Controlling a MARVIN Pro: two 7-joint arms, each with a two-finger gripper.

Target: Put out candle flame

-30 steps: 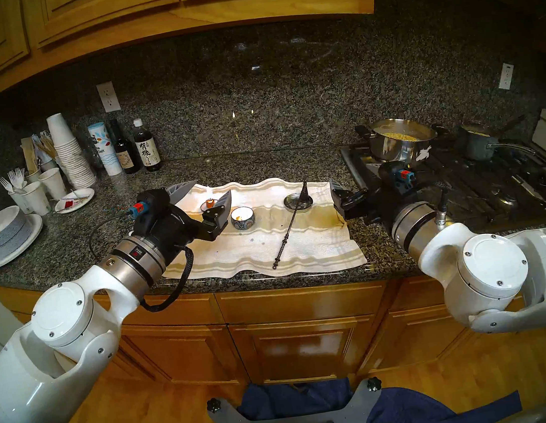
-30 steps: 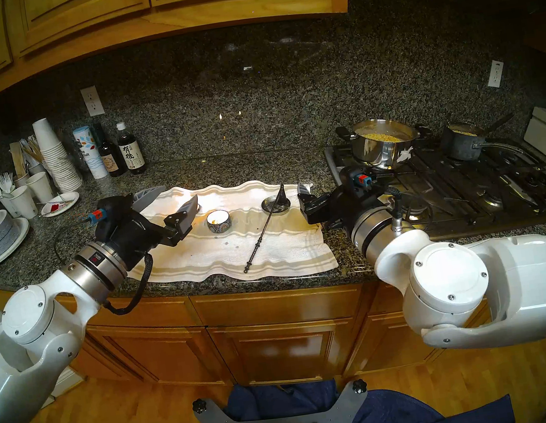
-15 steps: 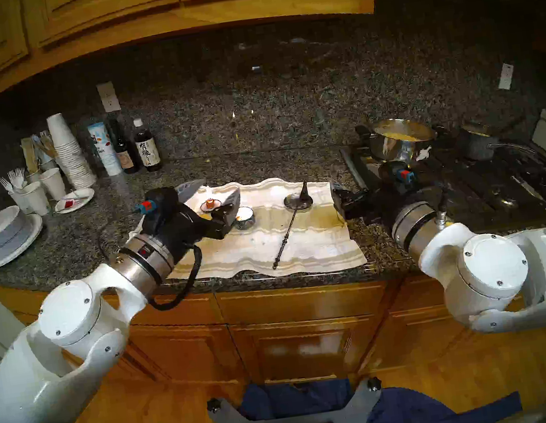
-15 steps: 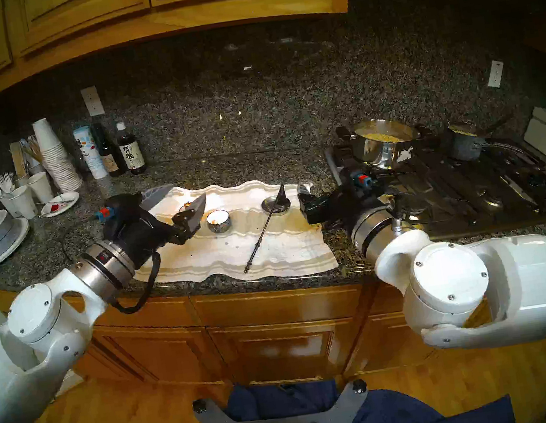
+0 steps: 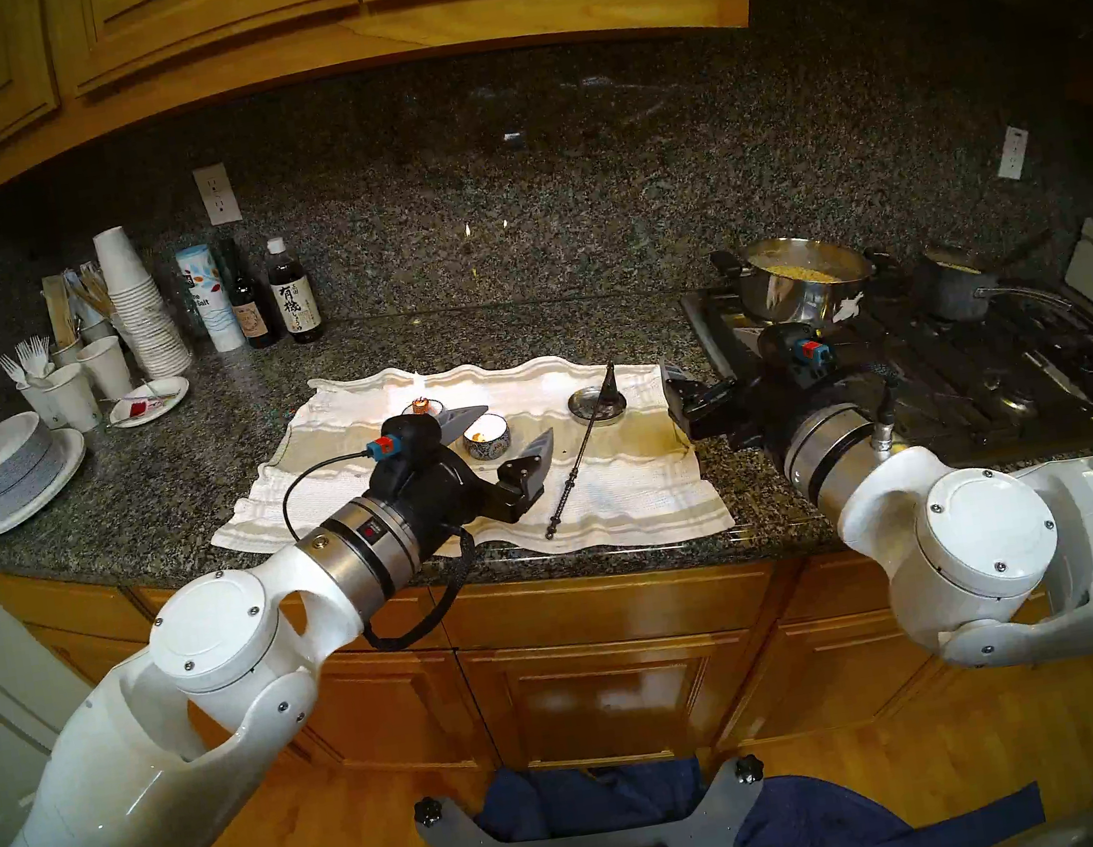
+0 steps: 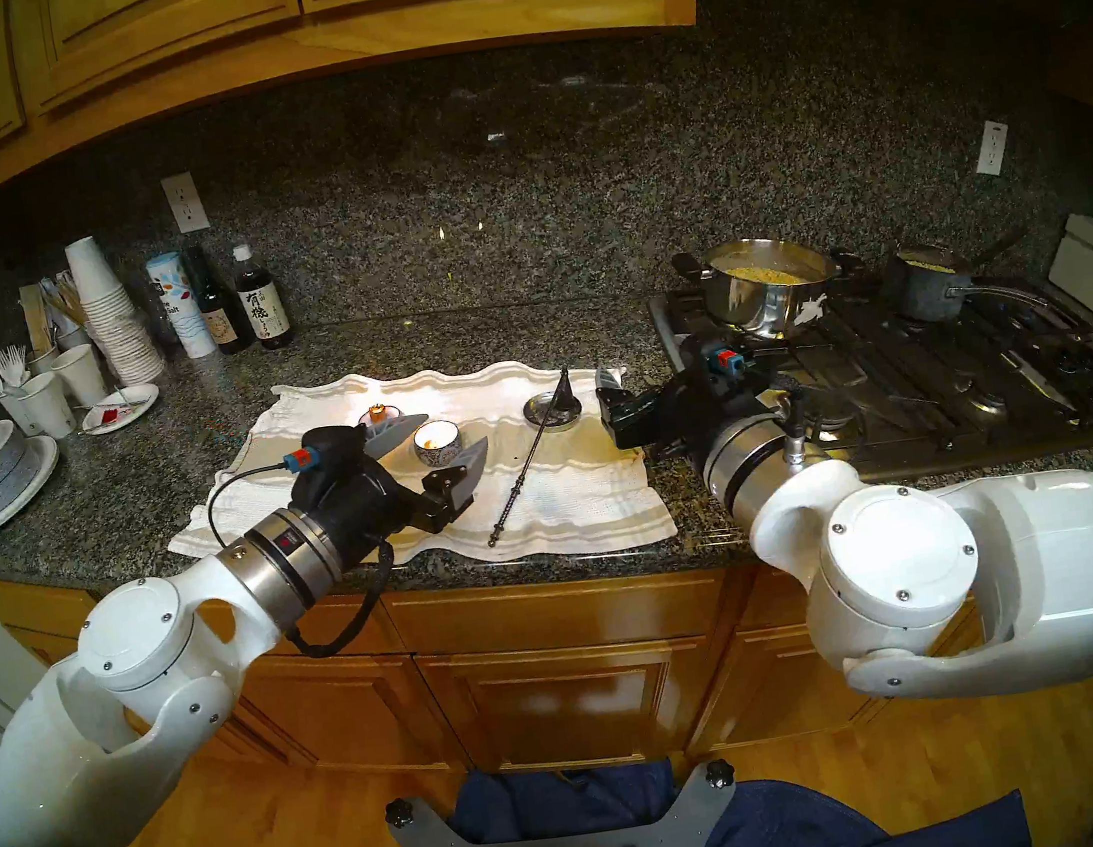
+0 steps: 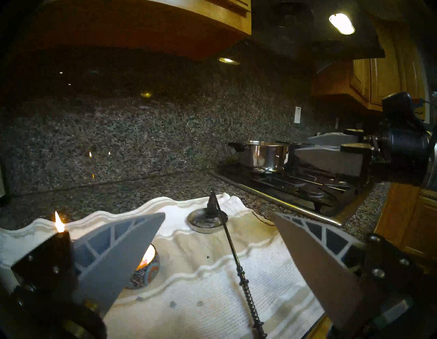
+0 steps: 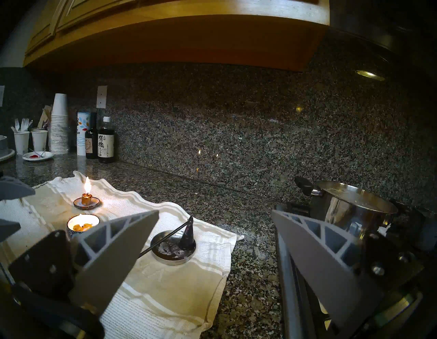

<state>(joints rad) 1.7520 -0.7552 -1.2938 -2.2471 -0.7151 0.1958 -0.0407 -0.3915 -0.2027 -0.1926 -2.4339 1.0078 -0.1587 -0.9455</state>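
Two candles burn on the white towel [image 5: 615,486]: a short stub on a saucer [image 5: 420,408] [image 8: 86,198], and one in a patterned bowl [image 5: 487,436] [image 7: 147,268]. A black snuffer [image 5: 579,450] lies with its cone [image 7: 212,204] on a metal dish [image 5: 587,406] and its handle [image 7: 236,256] pointing at the counter's front edge. My left gripper [image 5: 519,422] [image 7: 218,214] hovers open and empty beside the bowl candle, left of the handle. At the towel's right edge, by the stove, my right gripper [image 8: 215,211] is open and empty.
A steel pot [image 5: 803,281] and a dark saucepan [image 5: 958,288] sit on the stove at right. Stacked paper cups [image 5: 139,308], bottles [image 5: 296,300], forks in cups and a pile of plates [image 5: 19,472] crowd the counter's left. Cabinets overhang the backsplash.
My left arm swung right and toward the counter's front, from beside the stub candle to beside the bowl candle. Its jaws stayed open. The right arm has not moved.
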